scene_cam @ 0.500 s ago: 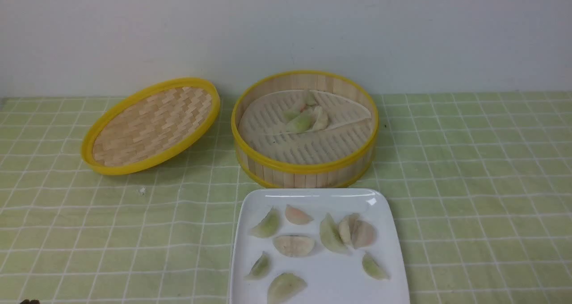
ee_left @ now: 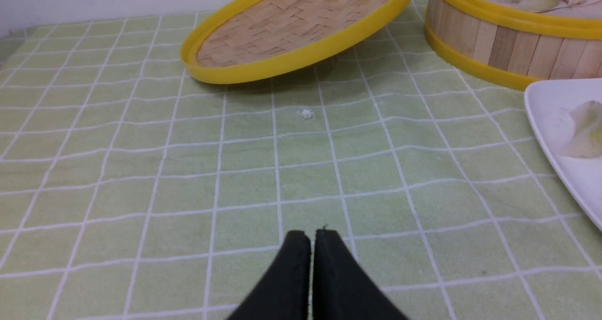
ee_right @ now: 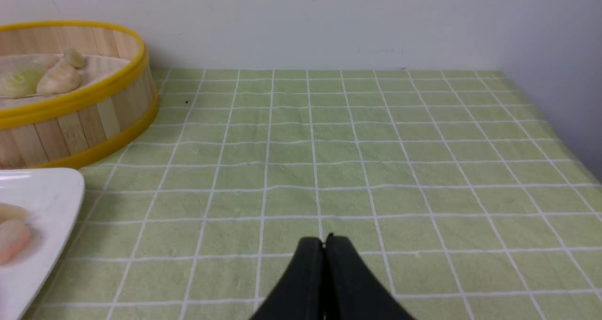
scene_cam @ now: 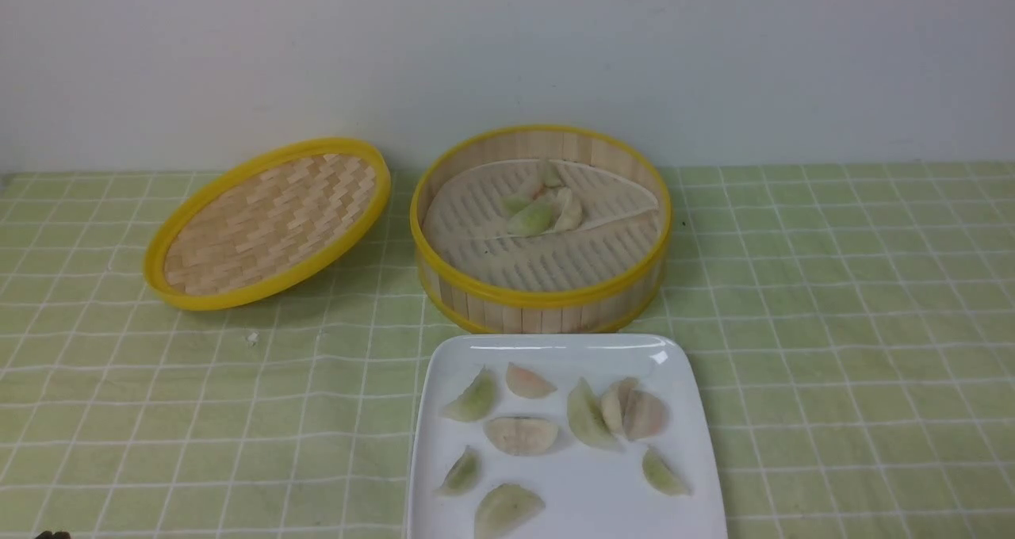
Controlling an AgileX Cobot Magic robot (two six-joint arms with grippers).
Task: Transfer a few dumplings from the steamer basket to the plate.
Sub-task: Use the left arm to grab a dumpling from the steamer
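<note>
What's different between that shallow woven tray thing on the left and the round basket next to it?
The woven lid is shallow; the steamer basket has a tall wall of upright slats. The lid lies tilted, one edge raised off the cloth; the basket sits flat. The lid is empty; the basket holds a few dumplings on a pale liner. Both are round bamboo with yellow rims.

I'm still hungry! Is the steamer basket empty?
Not empty. A few dumplings lie clustered inside the steamer basket, toward its far side; the near part of its floor is bare.
</note>
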